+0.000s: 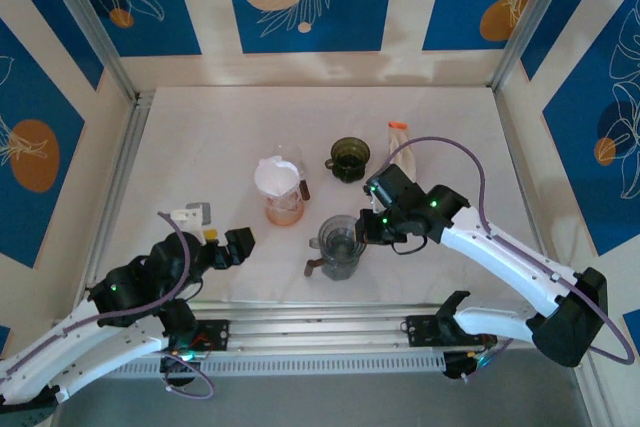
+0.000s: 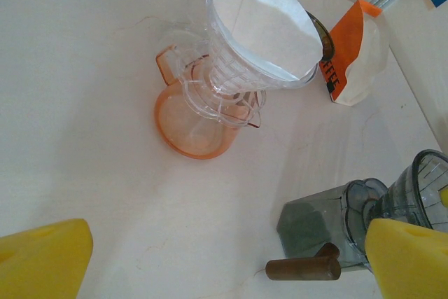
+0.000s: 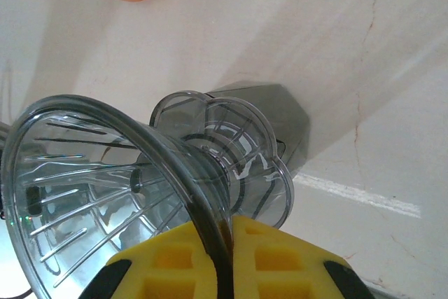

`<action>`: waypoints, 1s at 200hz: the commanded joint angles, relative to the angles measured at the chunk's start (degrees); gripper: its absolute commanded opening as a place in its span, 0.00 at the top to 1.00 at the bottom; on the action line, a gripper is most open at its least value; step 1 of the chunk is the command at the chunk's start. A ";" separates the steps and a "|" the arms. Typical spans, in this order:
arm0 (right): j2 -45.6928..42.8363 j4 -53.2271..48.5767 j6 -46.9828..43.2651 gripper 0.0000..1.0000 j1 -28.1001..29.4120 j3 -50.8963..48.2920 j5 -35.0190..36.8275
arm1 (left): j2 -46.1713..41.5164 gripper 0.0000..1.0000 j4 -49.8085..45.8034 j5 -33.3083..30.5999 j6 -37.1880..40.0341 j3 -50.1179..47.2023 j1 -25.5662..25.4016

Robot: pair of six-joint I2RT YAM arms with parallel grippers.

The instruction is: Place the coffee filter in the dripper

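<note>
right gripper (image 3: 222, 244): clenched on the rim of the grey dripper (image 3: 105, 187). the yellow pads (image 3: 280, 257) pinch its wall from both sides. the grey dripper sits on a grey pot (image 2: 325, 225) with a wooden handle (image 2: 303, 269).

left gripper (image 1: 238, 244): released, jaws spread wide, grasping nothing, over the table (image 1: 200, 147) near its left front.

filter (image 2: 262, 22): white paper cone with one seam line down its side and a slightly wavy edge. it is seated in the clear dripper (image 2: 227, 71), which stands on the orange carafe (image 2: 192, 131), left of and beyond the grey pot. the filter's long axis is upright: mouth up, tip down inside the clear dripper.

an orange-and-white pack (image 2: 353, 54) stands farther back, near a green cup (image 1: 350, 157).
</note>
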 commanded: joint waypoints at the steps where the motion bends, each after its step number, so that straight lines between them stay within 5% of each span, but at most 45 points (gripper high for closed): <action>1: 0.20 0.40 0.24 0.88 -0.25 -0.98 -2.21 | 0.40 0.00 0.82 0.57 0.84 -0.44 0.38; 51: -0.32 1.11 0.78 0.51 0.01 -1.03 -2.85 | 1.63 0.00 2.01 1.31 0.95 -0.32 0.38; 85: -2.52 1.11 1.22 0.39 -0.06 -0.70 -0.85 | 3.09 0.00 4.54 3.56 2.58 -0.52 0.38; 138: -4.98 -1.69 -2.24 0.38 -2.53 3.73 6.71 | 10.43 0.05 11.43 7.62 5.92 -0.01 0.38; 200: 3.83 5.03 -12.05 0.52 -16.96 10.23 14.16 | 17.94 0.03 15.50 9.61 6.20 0.14 0.38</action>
